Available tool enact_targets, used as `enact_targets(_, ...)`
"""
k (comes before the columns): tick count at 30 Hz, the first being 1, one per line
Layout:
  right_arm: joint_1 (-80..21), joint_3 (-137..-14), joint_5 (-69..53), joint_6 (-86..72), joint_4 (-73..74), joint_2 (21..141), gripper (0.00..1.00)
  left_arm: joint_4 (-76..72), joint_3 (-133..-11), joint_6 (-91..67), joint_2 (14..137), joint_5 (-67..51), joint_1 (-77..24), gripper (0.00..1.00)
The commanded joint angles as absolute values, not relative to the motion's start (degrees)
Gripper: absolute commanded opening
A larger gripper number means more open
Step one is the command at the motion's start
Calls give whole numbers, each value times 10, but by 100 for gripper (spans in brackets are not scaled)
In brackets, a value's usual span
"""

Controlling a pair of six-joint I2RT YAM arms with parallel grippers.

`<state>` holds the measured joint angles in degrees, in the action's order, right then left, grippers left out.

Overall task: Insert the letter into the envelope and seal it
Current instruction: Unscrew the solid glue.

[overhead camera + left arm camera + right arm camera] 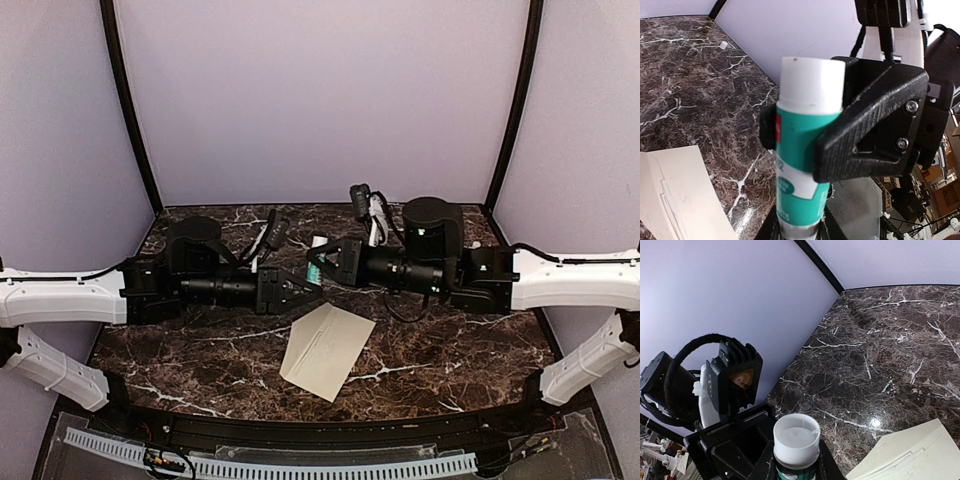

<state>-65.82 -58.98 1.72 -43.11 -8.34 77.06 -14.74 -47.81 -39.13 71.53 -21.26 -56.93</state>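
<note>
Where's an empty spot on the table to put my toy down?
Bare table left of the envelope and right of it; also along the back wall. Crowded mid-table: left end effector and right end effector grip the glue stick.

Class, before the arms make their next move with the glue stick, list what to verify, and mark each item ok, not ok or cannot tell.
1. Left gripper shut on the glue stick at its lower end: ok.
2. Right gripper clamped just below the white cap: ok.
3. Cap off, glue exposed: not ok, the cap is on.
4. Envelope lying flat on the table, apart from both arms: ok.
5. Letter inside the envelope: cannot tell; no loose white sheet shows.
6. Envelope open for gluing: cannot tell.
</note>
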Motion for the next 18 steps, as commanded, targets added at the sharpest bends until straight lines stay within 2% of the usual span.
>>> enact_targets(1, -692, -632, 76, -435, -19, 801, 10, -76, -495, -384, 710, -129, -557, 0)
enact_targets(14, -707, -698, 126, -491, 51, 871, 8, -68, -491, -385, 714, -119, -556, 0)
enact_targets(16, -708, -696, 123, -489, 47, 866, 10, -73, -491, -388, 715, -123, -556, 0)
enact_targets(18, -708, -684, 120, -482, 33, 848, 19, -81, -489, -392, 714, -130, -554, 0)
